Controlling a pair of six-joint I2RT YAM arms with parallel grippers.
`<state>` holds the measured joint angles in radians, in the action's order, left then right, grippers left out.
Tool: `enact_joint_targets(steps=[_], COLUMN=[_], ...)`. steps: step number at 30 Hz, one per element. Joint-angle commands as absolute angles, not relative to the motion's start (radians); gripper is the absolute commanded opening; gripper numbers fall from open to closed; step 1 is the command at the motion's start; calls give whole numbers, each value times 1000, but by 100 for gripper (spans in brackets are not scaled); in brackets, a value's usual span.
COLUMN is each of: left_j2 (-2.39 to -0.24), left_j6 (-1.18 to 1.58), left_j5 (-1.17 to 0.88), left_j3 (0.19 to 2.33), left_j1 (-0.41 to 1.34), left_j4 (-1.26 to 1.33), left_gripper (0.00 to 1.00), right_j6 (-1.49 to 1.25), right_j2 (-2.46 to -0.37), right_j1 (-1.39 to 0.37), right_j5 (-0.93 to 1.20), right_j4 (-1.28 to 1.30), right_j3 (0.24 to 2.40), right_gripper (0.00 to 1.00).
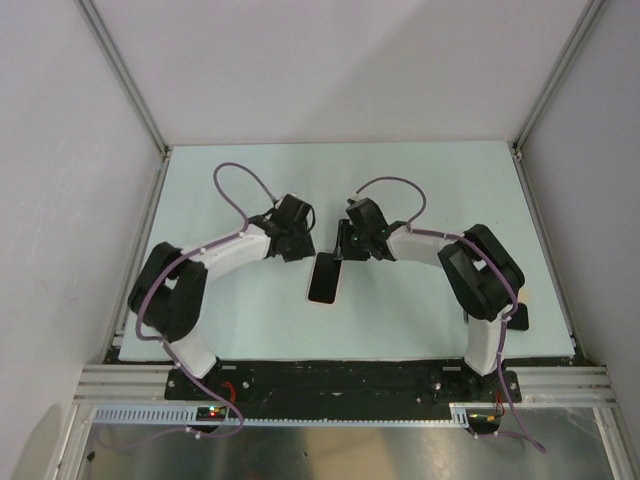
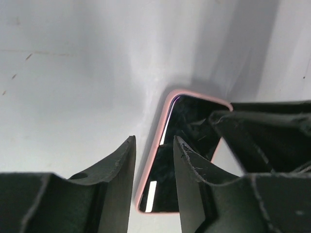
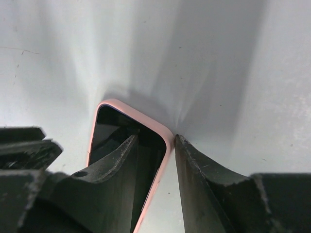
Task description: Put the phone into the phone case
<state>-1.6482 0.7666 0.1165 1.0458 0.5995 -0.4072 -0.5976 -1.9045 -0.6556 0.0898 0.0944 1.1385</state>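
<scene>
Finding the phone point(image 1: 324, 279) lying mid-table inside the phone case point(image 3: 127, 108), pink rim showing round it. The left gripper point(image 2: 154, 145) and right gripper point(image 3: 156, 143) each stand part-open, the right astride a long edge, the left raised above the case, clamping nothing. Seating appears nearly complete; hidden corners may still want pressing.

The glossy black phone point(image 2: 189, 114) lies flat inside the pale pink phone case point(image 3: 129, 111); the right long rim passes between one pair of fingers point(image 3: 116, 165).

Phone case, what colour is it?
The phone case is pale pink; the right wrist view shows it best.
</scene>
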Motion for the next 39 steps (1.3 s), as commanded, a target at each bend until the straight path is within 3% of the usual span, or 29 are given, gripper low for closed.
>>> enact_joint_targets(steps=[1, 16, 32, 39], left_j2=[-1728, -1796, -1887, -1894], left_j6=[702, 694, 791, 832], left_j5=[44, 46, 166, 176], left_j3=[1123, 1094, 984, 966], left_j1=[589, 589, 713, 744], left_j4=[-402, -393, -392, -385], left_gripper=[41, 38, 21, 12], right_j6=[-568, -557, -539, -569], right_j2=[-1938, -1959, -1972, -1994], right_j1=[-682, -697, -744, -782], right_j5=[119, 114, 77, 54], right_j4=[102, 122, 172, 168], right_j3=[1171, 1199, 1214, 1213], right_gripper=[42, 41, 42, 38])
